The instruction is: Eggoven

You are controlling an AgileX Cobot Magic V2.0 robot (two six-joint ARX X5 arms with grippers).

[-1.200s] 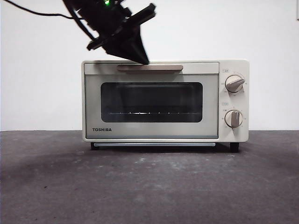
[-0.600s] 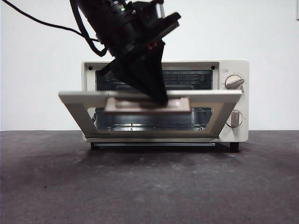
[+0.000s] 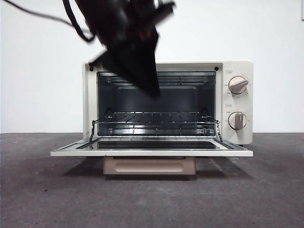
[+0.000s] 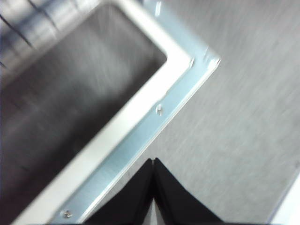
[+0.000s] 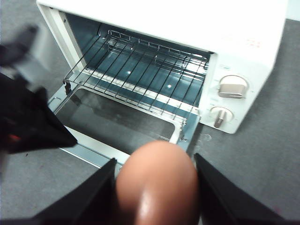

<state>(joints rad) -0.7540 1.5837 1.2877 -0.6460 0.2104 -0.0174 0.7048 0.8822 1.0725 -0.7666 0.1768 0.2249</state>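
Note:
The cream TOSHIBA toaster oven point(image 3: 240, 102) stands mid-table with its door point(image 3: 152, 153) folded down flat and its wire rack point(image 3: 152, 124) bare. My left gripper point(image 3: 152, 91) is shut and empty, hanging in front of the open cavity, above the door. In the left wrist view its jaws point(image 4: 153, 161) meet over the table, just off the door's front edge. My right gripper point(image 5: 153, 161) is shut on the reddish-brown egg point(image 5: 157, 187) and holds it above the table in front of the oven point(image 5: 187, 18). The right gripper and the egg are out of the front view.
Two knobs point(image 3: 237, 85) sit on the oven's right panel. The door handle point(image 3: 149, 165) hangs under the open door near the dark grey table point(image 3: 152, 204). The left gripper point(image 5: 65, 137) shows dark beside the door in the right wrist view.
The oven door went from shut to fully folded down. My left gripper pushed it down with its jaws shut and now hangs lower, above the door.

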